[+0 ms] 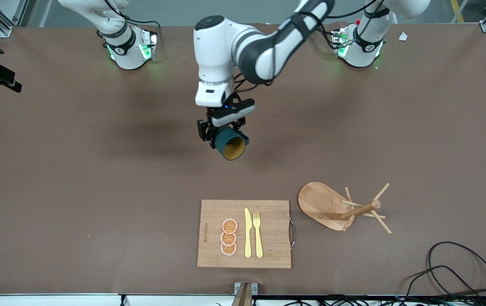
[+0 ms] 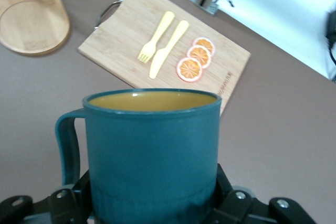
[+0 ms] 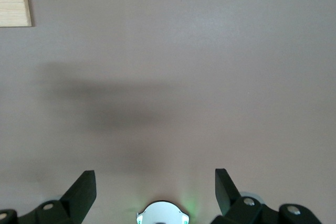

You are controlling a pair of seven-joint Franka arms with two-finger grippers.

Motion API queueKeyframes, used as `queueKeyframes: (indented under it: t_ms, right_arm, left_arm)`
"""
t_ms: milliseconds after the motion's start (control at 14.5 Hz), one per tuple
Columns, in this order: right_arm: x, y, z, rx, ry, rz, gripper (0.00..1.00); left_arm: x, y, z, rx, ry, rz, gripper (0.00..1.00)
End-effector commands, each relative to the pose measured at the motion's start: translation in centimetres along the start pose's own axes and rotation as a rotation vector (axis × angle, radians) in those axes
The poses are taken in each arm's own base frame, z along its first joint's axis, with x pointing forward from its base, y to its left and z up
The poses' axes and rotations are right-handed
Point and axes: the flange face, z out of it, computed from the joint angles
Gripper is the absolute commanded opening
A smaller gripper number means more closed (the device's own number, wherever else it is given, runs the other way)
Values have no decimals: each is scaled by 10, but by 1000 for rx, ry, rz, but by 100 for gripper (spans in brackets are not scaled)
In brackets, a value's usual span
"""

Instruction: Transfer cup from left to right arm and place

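Aloft at the centre of the front view, the left gripper (image 1: 221, 132) clamps the base of the cup (image 1: 230, 145), which lies tipped on its side with its tan-yellow mouth toward the front camera, over bare brown table (image 1: 77, 178). From the left wrist view the teal cup (image 2: 152, 150) fills the lower frame, its loop handle sticking out to one side and the fingers (image 2: 71, 203) pressed against its lower wall. By contrast, the right gripper (image 3: 155, 184) is seen at the left edge of the front view and in its own wrist view, jaws spread wide over empty tabletop; that arm waits, its base in the upper left of the front view. Lower centre in the front view lies a wooden board (image 1: 268, 255) bearing orange slices (image 1: 229, 237), a knife (image 1: 247, 233) and a fork (image 1: 258, 233), with an upright wooden mug tree (image 1: 340, 207) beside it, toward the left arm's end. By all appearances, no direct handover is coming: next the left gripper lets go of the cup on its own, without the right taking hold.
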Motion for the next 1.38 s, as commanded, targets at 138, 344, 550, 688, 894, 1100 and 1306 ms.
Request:
queueKeyframes:
  t_ms: [138,344,550,688,894,1100,1306]
  right_arm:
    - [17,7,14,-3,-7,17,100]
    - [38,16,40,-4,-42,32,100]
    - [65,50,85,20,-112,86,100]
    - [65,58,87,23,-113,92,100]
    - [67,55,86,10,-100,79,100]
    - [69,55,86,10,-87,79,100]
    - [71,51,91,8,-83,72,100]
  left_arm:
    - [-77,3,23,-89,210,155,51]
    - [-117,-2,45,-147,345,279,47]
    - [-154,-13,77,-210,474,385,46]
    - [-179,-25,105,-249,561,442,46]
    - [-206,-46,144,-239,653,485,46]
    - [-222,-65,179,-245,724,511,46]
    - [-236,-79,197,-234,753,528,45]
